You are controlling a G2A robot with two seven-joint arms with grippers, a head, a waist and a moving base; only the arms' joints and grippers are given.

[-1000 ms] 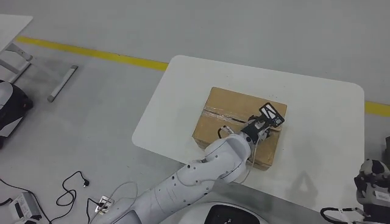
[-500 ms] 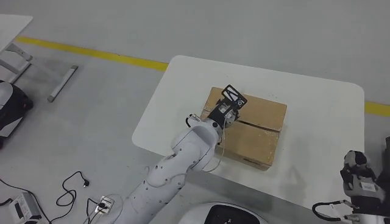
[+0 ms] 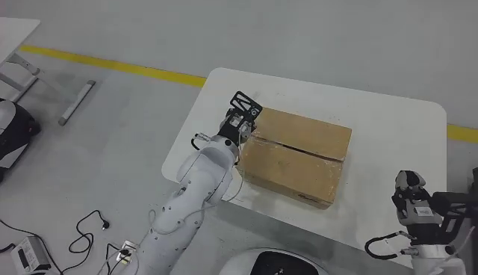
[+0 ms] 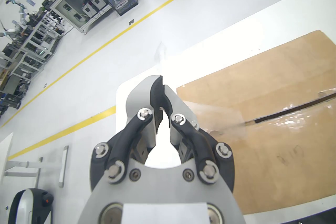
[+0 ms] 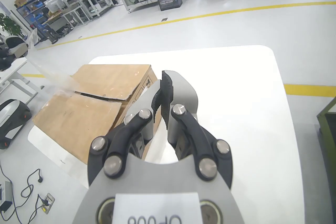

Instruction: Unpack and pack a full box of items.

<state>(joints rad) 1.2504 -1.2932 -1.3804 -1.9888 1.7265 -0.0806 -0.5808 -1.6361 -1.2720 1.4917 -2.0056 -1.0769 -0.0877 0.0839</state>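
Note:
A brown cardboard box [image 3: 299,152] lies closed on the white table [image 3: 388,110], a dark slit showing along its top seam [image 4: 288,110]. My left gripper [image 3: 243,110] hovers just past the box's left end, shut on a strip of clear tape [image 4: 218,117] that stretches from the seam up to its fingertips [image 4: 160,88]. The right wrist view shows the same tape [image 5: 50,72] rising off the box [image 5: 86,107] toward the left arm. My right gripper [image 5: 164,83] is shut with nothing in it, above the table's front right corner [image 3: 409,179], well away from the box.
The white tabletop is bare to the right of the box [image 5: 236,104]. A dark green bin edge [image 5: 328,120] stands past the table's right side. Cables and a power strip [image 3: 97,238] lie on the floor at front left, near another table's leg [image 3: 75,103].
My left gripper has travelled along the box's seam from its right end to its left end, pulling the tape up. The right arm has come further into view over the front right corner.

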